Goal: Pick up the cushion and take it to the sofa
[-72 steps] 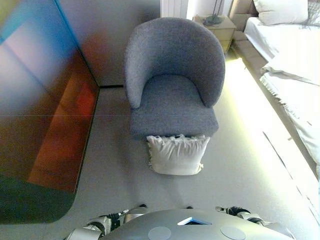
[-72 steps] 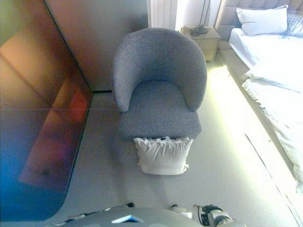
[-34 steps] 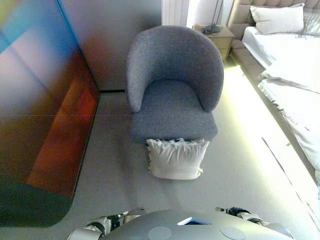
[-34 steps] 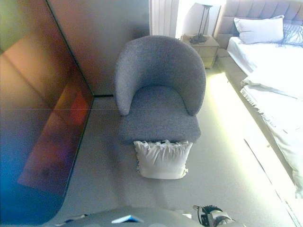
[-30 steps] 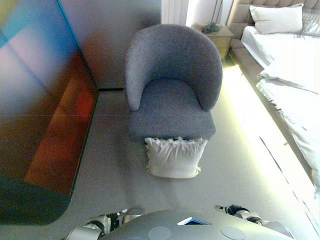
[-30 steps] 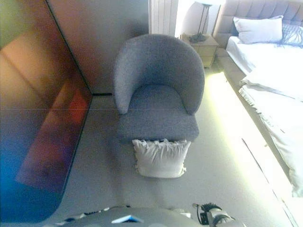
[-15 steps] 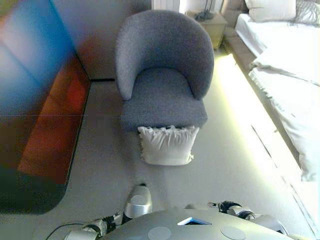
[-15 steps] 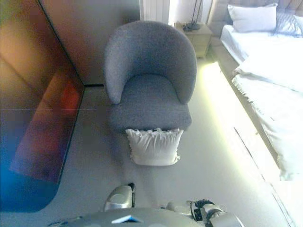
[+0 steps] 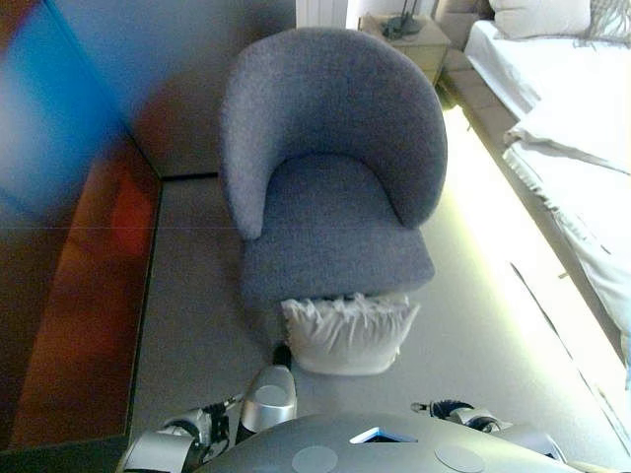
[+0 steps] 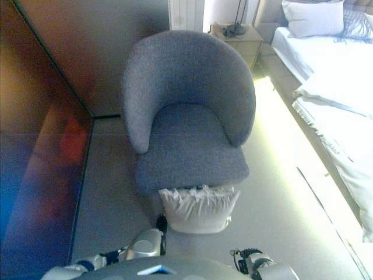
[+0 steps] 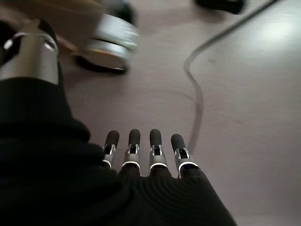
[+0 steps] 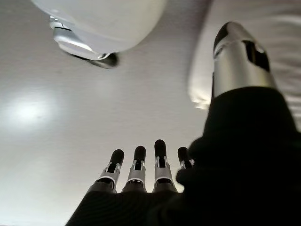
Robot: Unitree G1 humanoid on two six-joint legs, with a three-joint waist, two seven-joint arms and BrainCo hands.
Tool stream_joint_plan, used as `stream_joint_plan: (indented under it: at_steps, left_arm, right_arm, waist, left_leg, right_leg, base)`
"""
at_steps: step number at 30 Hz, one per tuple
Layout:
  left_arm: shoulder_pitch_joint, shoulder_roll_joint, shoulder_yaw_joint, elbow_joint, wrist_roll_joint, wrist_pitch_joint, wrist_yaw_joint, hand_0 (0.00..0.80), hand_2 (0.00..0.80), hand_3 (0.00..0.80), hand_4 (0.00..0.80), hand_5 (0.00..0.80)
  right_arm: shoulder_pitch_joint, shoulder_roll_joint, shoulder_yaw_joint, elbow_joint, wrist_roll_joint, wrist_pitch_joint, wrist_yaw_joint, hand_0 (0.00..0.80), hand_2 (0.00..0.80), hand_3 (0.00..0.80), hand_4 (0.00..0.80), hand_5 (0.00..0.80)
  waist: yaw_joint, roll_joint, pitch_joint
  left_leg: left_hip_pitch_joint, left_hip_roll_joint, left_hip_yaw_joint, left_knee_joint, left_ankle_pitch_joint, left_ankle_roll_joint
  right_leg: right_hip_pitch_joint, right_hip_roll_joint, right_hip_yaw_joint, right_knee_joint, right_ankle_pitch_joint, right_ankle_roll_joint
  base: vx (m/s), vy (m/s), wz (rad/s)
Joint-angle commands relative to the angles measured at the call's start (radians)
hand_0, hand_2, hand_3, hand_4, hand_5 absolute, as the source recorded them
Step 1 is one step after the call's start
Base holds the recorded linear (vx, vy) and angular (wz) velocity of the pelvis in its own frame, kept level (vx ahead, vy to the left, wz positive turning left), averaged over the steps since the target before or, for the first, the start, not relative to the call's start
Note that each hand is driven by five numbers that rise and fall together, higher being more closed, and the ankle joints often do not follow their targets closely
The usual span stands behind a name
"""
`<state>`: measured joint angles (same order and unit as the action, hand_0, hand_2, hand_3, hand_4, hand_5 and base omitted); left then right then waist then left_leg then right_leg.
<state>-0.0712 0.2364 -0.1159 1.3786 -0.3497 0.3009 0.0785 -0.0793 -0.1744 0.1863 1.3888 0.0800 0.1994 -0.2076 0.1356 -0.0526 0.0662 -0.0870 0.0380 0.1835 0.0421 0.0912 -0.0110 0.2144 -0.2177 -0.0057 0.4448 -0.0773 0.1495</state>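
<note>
A white cushion (image 9: 345, 335) with a ruffled top edge stands on the floor, leaning against the front of a grey tub armchair (image 9: 330, 207), straight ahead and close. Both hands hang low at my sides, away from the cushion. In the left wrist view my left hand (image 11: 134, 150) has straight fingers over bare floor and holds nothing. In the right wrist view my right hand (image 12: 136, 172) is likewise open over the floor, and a pale padded edge (image 12: 202, 80) shows past its thumb.
A tall dark glossy panel (image 9: 59, 246) runs along the left. A bed with white bedding (image 9: 572, 148) lies to the right, with a nightstand and lamp base (image 9: 404, 28) behind the chair. Grey floor lies on both sides of the chair.
The whole picture has shifted: the chair and cushion now sit larger and nearer. The cushion still leans on the chair front. Neither hand has taken hold of anything.
</note>
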Motion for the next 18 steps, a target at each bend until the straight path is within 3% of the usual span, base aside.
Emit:
stream_joint_plan:
  at_steps: [1,2,3,5,6,11,18]
  left_arm:
    - [0.001,0.007,-0.018,0.022,-0.048,0.027,0.018,0.0,0.0,0.0,0.0,0.0]
    - [-0.01,0.01,-0.024,0.024,-0.049,0.027,0.014,0.0,0.0,0.0,0.0,0.0]
    - [-0.02,0.012,-0.023,0.025,-0.047,0.028,0.013,0.0,0.0,0.0,0.0,0.0]
    - [-0.033,0.012,-0.018,0.017,-0.046,0.038,0.014,0.0,0.0,0.0,0.0,0.0]
    - [-0.04,0.012,-0.018,0.015,-0.046,0.041,0.013,0.0,0.0,0.0,0.0,0.0]
    - [-0.035,-0.001,-0.018,0.018,-0.063,0.025,0.018,0.0,0.0,0.0,0.0,0.0]
    - [0.013,-0.01,0.001,0.023,-0.072,0.019,0.075,0.0,0.0,0.0,0.0,0.0]
  right_arm:
    - [-0.017,-0.061,0.006,-0.061,0.006,-0.007,-0.022,0.0,0.0,0.0,0.0,0.0]
    - [-0.021,-0.057,0.012,-0.061,0.014,-0.016,-0.022,0.0,0.0,0.0,0.0,0.0]
    - [-0.026,-0.053,0.018,-0.061,0.011,-0.025,-0.018,0.0,0.0,0.0,0.0,0.0]
    - [-0.039,-0.049,0.034,-0.077,0.019,-0.029,-0.017,0.0,0.0,0.0,0.0,0.0]
    - [-0.043,-0.048,0.039,-0.084,0.026,-0.034,-0.022,0.0,0.0,0.0,0.0,0.0]
    - [-0.024,-0.05,0.025,-0.091,0.019,-0.068,-0.018,0.0,0.0,0.0,0.0,0.0]
    - [-0.008,-0.053,0.044,-0.07,-0.044,-0.065,0.031,0.0,0.0,0.0,0.0,0.0]
  waist:
    - [-0.015,0.023,-0.014]
    - [-0.015,0.025,-0.011]
    - [-0.021,0.023,-0.005]
    - [-0.034,0.036,0.013]
    - [-0.043,0.041,0.023]
    - [-0.094,0.047,0.042]
    - [-0.077,0.026,0.008]
  left_leg:
    - [-0.084,0.013,-0.037,-0.011,0.071,0.035]
    - [-0.074,0.011,-0.036,-0.021,0.074,0.032]
    - [-0.049,0.006,-0.033,-0.035,0.072,0.026]
    - [0.021,0.013,-0.036,-0.073,0.06,0.009]
    - [0.043,0.016,-0.042,-0.085,0.054,0.003]
    - [0.091,0.025,-0.074,-0.107,0.017,-0.011]
    - [0.124,0.044,-0.113,-0.091,-0.01,-0.035]
  right_leg:
    - [-0.089,0.032,-0.052,0.035,0.156,-0.019]
    - [-0.112,0.063,-0.079,-0.029,0.135,-0.027]
    - [-0.146,0.066,-0.125,-0.084,0.121,-0.03]
    - [-0.237,0.045,-0.194,-0.154,0.137,-0.038]
    - [-0.265,0.04,-0.205,-0.183,0.144,-0.041]
    - [-0.286,0.017,-0.111,-0.335,0.185,-0.026]
    - [-0.193,0.035,-0.118,-0.437,0.169,-0.027]
  base:
    - [0.311,0.084,-0.02]
    - [0.262,-0.014,0.14]
    - [0.211,-0.06,0.18]
    - [0.125,-0.093,0.0]
    - [0.069,-0.116,-0.12]
    - [0.102,-0.118,0.4]
    - [0.156,-0.184,0.11]
